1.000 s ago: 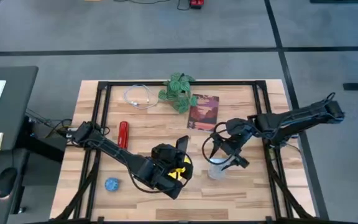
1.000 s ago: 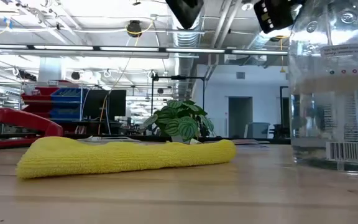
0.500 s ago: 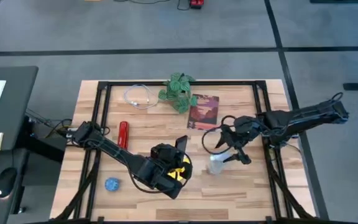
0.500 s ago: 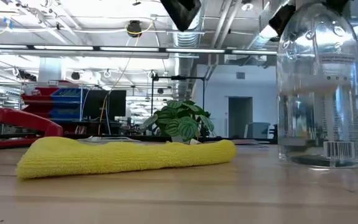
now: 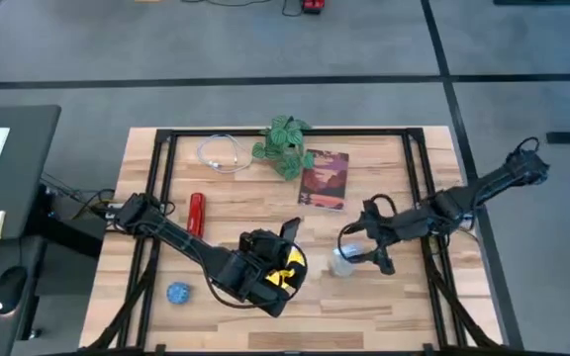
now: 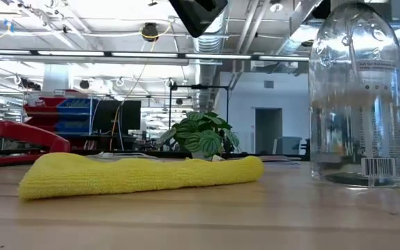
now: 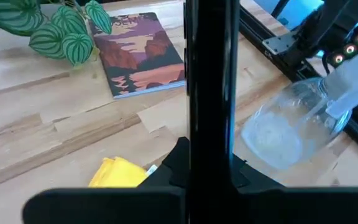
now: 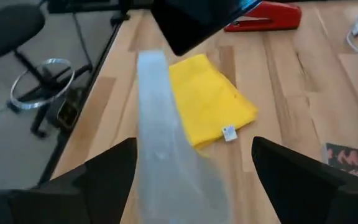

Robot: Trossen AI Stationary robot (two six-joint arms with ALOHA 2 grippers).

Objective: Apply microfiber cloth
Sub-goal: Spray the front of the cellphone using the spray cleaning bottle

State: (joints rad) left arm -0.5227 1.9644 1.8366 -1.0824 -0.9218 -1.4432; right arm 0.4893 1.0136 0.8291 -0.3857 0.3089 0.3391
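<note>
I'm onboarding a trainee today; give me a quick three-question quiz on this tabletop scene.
1. True or false: the microfiber cloth lies flat on the table, with nothing gripping it.
2. What stands between the open fingers of the right gripper? A) a dark red book B) the clear bottle C) a red stapler
3. Short answer: what does the left gripper hold above the cloth?

Key: 1 true. 2 B. 3 the black smartphone.
</note>
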